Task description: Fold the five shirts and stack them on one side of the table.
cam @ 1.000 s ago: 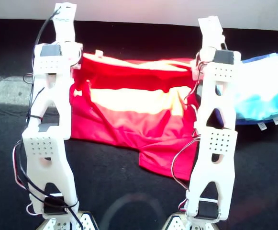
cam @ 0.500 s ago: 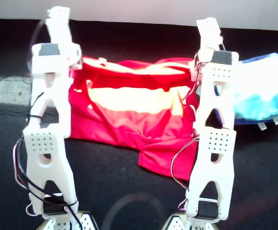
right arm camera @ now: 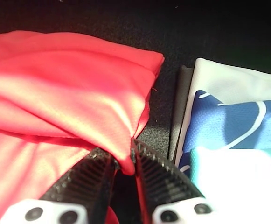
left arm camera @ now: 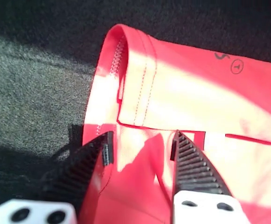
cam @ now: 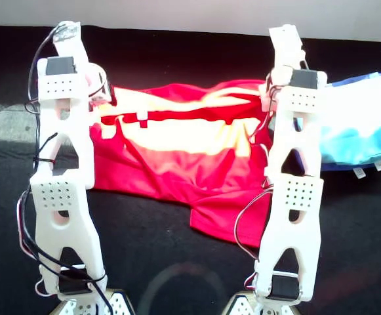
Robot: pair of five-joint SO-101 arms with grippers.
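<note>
Since one second ago the left arm [cam: 62, 197] has swung its wrist toward 7 o'clock, its gripper still over the red shirt [cam: 177, 164]. The shirt's far-left corner has dropped toward 6 o'clock, so its small white tab [cam: 143, 118] now lies on the fabric instead of at the far edge. The right arm [cam: 295, 197] has not moved.

Directions refer to the high view, with 12 o'clock at the far edge of the table.

1. Table [cam: 164, 256]: covered in black cloth, with a sunlit patch [cam: 6, 128] at 9 o'clock.
2. Red shirt: spread across the middle of the table between the two arms and partly folded, the far edge doubled over toward 6 o'clock. One loose portion trails toward 5 o'clock and reaches the right arm.
3. Stack [cam: 367, 125]: folded shirts at 3 o'clock of the red shirt, white and teal on top, blue beneath. The right wrist view shows a narrow strip of bare table between the stack and the red shirt.
4. Left gripper [left arm camera: 142, 144]: jaws spread wide, holding nothing. It sits over the red shirt's 9 o'clock edge, with a stitched hem [left arm camera: 135, 79] just beyond the fingertips.
5. Right gripper [right arm camera: 122, 156]: jaws almost closed, pinching a fold of the red shirt at its 3 o'clock corner. The fabric narrows to a point between the fingers.
</note>
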